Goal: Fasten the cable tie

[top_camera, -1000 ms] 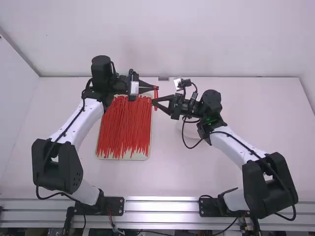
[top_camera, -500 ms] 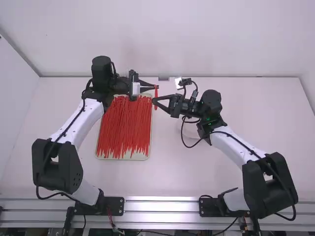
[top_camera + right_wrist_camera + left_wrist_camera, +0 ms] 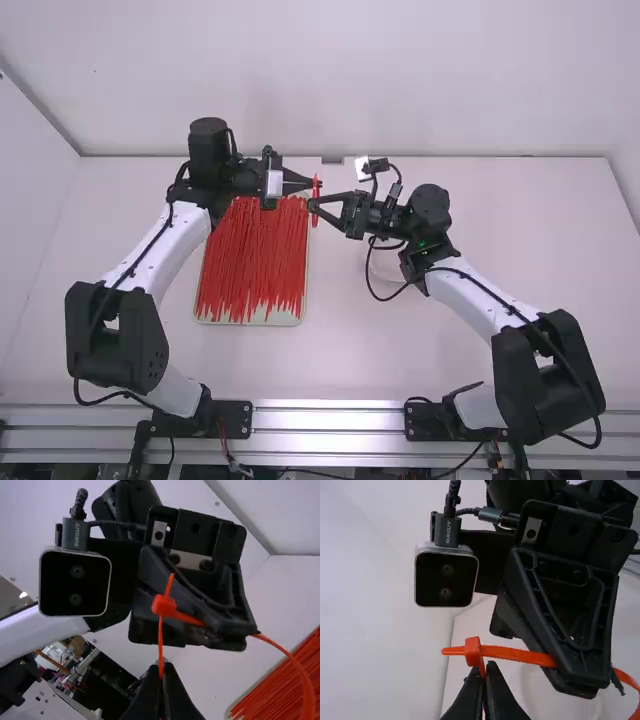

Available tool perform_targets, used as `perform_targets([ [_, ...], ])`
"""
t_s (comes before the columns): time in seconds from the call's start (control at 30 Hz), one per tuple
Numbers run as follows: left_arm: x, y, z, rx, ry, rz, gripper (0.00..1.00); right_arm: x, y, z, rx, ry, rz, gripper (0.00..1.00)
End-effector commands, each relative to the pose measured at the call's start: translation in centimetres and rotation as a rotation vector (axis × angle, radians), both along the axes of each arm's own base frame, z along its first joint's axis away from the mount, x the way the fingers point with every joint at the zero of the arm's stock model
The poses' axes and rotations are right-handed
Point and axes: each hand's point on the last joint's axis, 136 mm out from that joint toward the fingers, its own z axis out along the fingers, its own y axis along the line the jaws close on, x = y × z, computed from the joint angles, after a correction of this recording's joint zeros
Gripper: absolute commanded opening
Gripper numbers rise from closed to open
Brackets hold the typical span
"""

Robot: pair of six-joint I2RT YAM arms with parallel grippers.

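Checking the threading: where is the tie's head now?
In the high view, the tie's head hangs between the left gripper and the right gripper, above the far right corner of the pile.

White table [image 3: 520, 230]; beige board [image 3: 250, 321] on it, heaped red cable ties [image 3: 255, 255].

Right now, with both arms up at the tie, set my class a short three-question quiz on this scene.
1. True or false: the left gripper is shut on the cable tie.
2. Choose one. The spare red ties lie: A on a tray; B in a cup; C on the floor.
3. Fill in: the right gripper is ____ on that cable tie too.
Key: 1 true; 2 A; 3 shut.
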Motion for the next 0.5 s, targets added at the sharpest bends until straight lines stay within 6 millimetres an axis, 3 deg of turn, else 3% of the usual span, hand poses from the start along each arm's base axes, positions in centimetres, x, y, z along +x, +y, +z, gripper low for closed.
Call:
perform_targets([
  [0.0, -1.2, -0.1, -0.2, -0.014, 0.006, -0.054, 0.02, 0.9, -0.2, 1.3, 0.023, -0.024, -0.036, 0.0],
  [0.27, -1.7, -0.8, -0.6, -0.009, 0.028, -0.071, 0.02, 1.0, -0.2, 1.3, 0.02, -0.048, -0.044, 0.0],
  [0.47, -1.6, -0.9, -2.1, 0.022, 0.026, -0.043, 0.02, 1.2, -0.2, 1.1, 0.031, 0.044, -0.041, 0.0],
])
